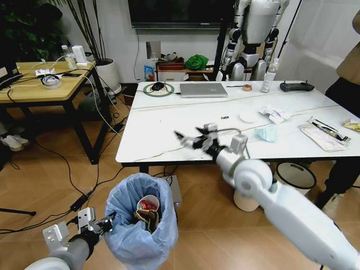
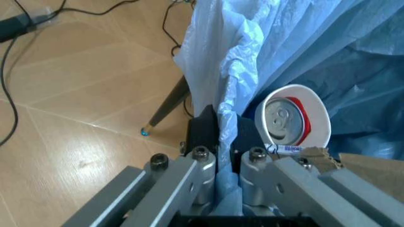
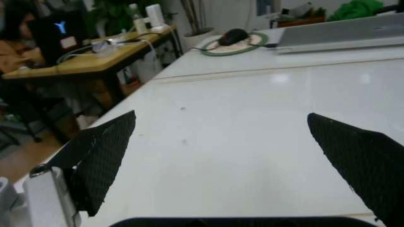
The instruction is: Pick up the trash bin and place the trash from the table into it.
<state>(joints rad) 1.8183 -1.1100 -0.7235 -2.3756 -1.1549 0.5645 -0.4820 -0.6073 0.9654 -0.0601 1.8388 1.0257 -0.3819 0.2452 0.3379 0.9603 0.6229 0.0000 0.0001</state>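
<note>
The trash bin, lined with a crinkled light-blue bag, stands off the table's near-left corner. My left gripper is shut on the bin's rim; in the left wrist view its fingers pinch the bag's edge. Inside lie a white paper cup holding a red can and brown cardboard. My right gripper hovers open over the white table, its black pads spread wide with nothing between them. A pale blue face mask, white tissues, a clear package and a yellow wrapper lie to the right.
At the table's far edge are a laptop, a mouse on a green pad, a bottle and a controller. A grey-and-white bin and a cream bucket stand under the table. A wooden table is left, a person right.
</note>
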